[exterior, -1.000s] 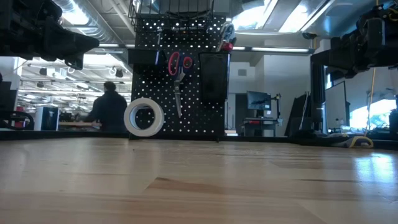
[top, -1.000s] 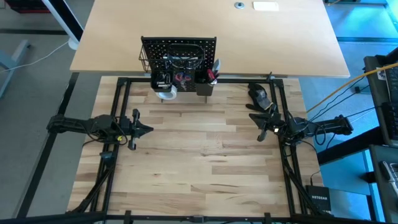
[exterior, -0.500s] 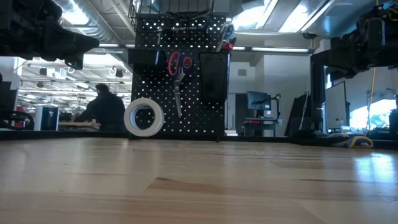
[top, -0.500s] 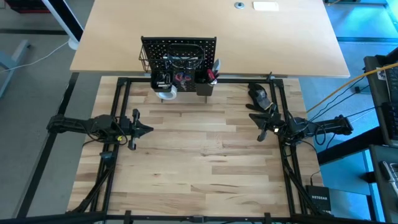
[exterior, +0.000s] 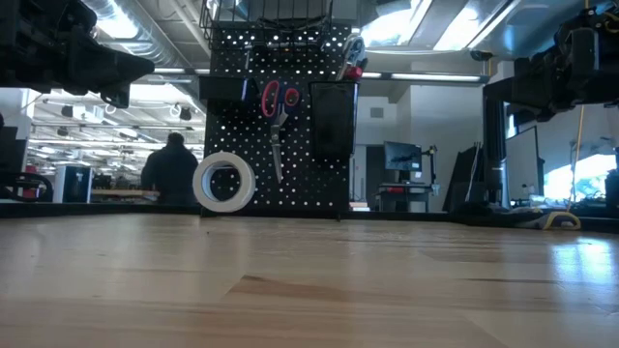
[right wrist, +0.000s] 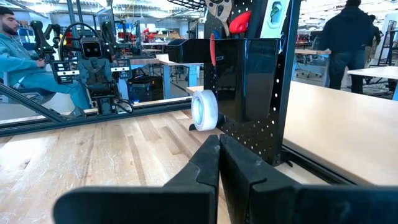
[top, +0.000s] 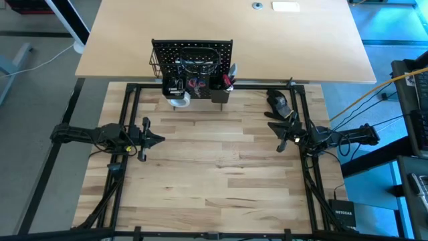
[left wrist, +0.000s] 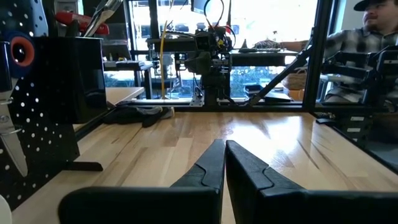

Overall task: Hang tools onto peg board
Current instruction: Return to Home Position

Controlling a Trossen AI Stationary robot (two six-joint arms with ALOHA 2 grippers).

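Now, above the tabletop (top: 214, 181), left jaws and right jaws are clenched on nothing, well apart from the peg board (exterior: 319, 184), where tape (exterior: 200, 184), likely light and stiff, best pinched across its rim, hangs beside scissors (exterior: 278, 130).

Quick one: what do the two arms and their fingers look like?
The left arm and right arm are matte black, with slim jointed links. The left gripper and right gripper each have a crossbar and two dark wedge-shaped fingers tapering to tips. Black cables trail from the bases. No readable markings.
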